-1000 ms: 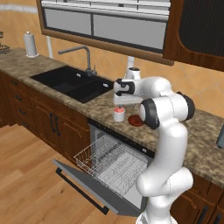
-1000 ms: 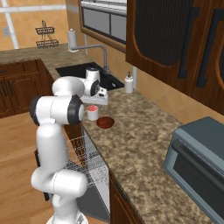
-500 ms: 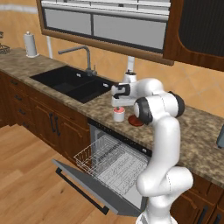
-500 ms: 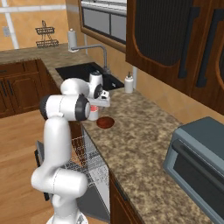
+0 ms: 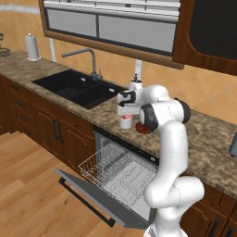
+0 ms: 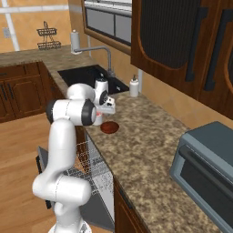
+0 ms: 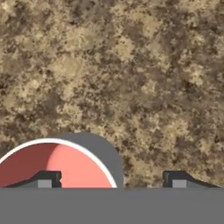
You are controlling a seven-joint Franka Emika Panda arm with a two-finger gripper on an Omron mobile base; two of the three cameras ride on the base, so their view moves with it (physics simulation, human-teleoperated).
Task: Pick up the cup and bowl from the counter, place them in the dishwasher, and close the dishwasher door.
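Gripper [image 7: 113,178] spread wide, holding nothing, poised low over cup [image 5: 125,122] near front edge of worktop [image 5: 203,139], bowl [image 6: 109,127] just beside it; one tip inside the pink rim, other out over bare granite. Best to centre the wall between the tips, sink further, pinch gently, lift straight to spare the bowl. Speckled brown granite, dark sink [image 5: 74,86] toward left end; dishwasher door [image 5: 92,199] dropped open below, white rack [image 5: 113,171] pulled out.
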